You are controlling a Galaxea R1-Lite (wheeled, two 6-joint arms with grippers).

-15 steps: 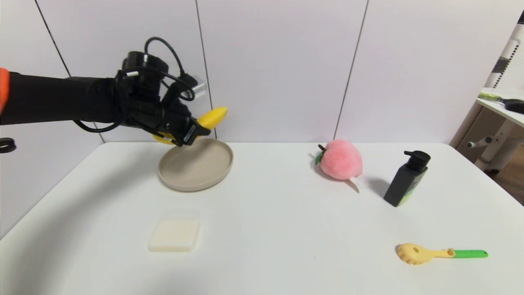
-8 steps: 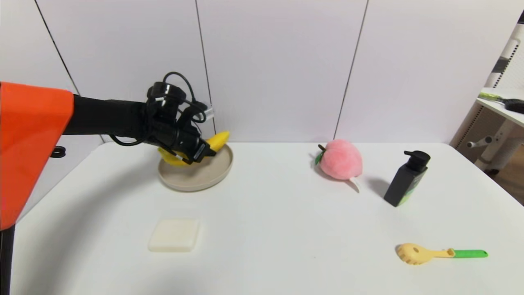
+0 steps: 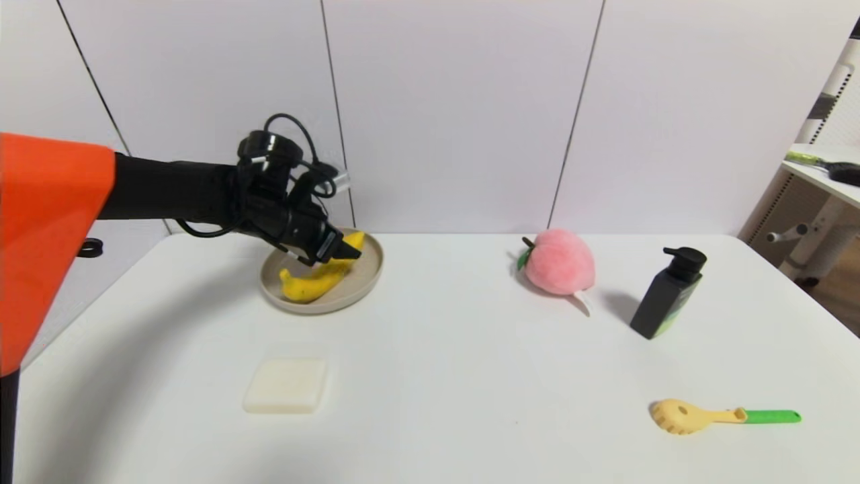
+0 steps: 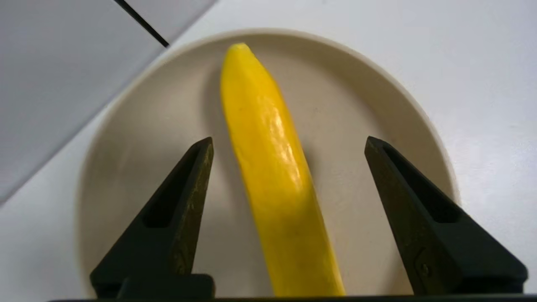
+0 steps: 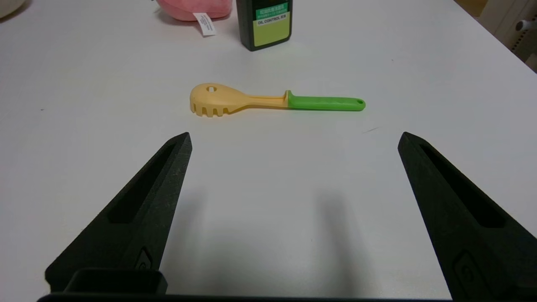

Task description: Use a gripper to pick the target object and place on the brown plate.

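Note:
The yellow banana lies inside the beige-tan plate at the back left of the table. It also shows in the left wrist view, lying on the plate. My left gripper hovers just above the banana; it is open, with the fingers apart on both sides of the fruit and not touching it. My right gripper is open and empty above bare table in front of the spoon; it is out of the head view.
A white soap-like block lies at the front left. A pink plush peach and a black pump bottle stand at the back right. A yellow spoon with green handle lies at the front right, also in the right wrist view.
My left gripper lowered the banana onto the plate, then opened and let it go. The banana now rests on the plate and the gripper has lifted slightly.

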